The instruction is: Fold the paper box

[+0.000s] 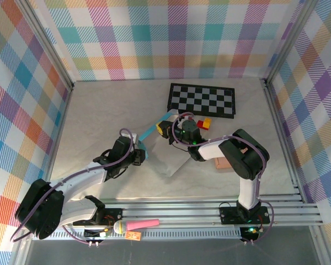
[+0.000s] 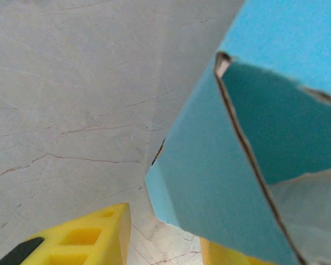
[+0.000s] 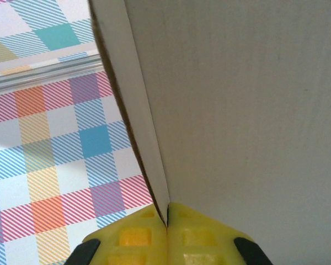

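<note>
In the middle of the table [image 1: 110, 110], the right gripper [image 3: 166, 212] pinches a white panel edge of the paper box [image 1: 176, 159] while the left gripper [image 2: 164, 234] straddles its blue corner half-open, gripping nothing, so an uneven pull could tear the card.

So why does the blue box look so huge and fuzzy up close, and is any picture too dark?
Left wrist view: the paper box sits right at the lens, so it looms large with soft edges, and the yellow fingers blur. Right wrist view: its white side is near and plain, the plaid wall behind looks sharp. Top external view: even light, nothing dark.
</note>
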`<action>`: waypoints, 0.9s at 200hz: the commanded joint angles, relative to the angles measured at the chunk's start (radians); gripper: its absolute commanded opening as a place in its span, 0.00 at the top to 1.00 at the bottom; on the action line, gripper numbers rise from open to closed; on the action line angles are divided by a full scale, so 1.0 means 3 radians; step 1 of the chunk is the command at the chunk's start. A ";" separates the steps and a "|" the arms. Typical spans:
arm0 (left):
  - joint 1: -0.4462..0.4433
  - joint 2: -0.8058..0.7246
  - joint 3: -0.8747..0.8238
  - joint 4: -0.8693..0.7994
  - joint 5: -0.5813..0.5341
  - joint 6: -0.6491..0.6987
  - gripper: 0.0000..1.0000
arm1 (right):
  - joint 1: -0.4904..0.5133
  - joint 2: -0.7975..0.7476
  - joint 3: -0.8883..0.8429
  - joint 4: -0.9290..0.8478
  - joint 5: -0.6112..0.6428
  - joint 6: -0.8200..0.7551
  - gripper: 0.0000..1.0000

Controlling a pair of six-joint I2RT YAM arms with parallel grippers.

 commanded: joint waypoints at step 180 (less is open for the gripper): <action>-0.0132 0.0359 0.0185 0.0448 -0.0469 -0.0362 0.69 | 0.0207 0.0072 -0.0105 0.0193 0.0233 -0.0176 1.00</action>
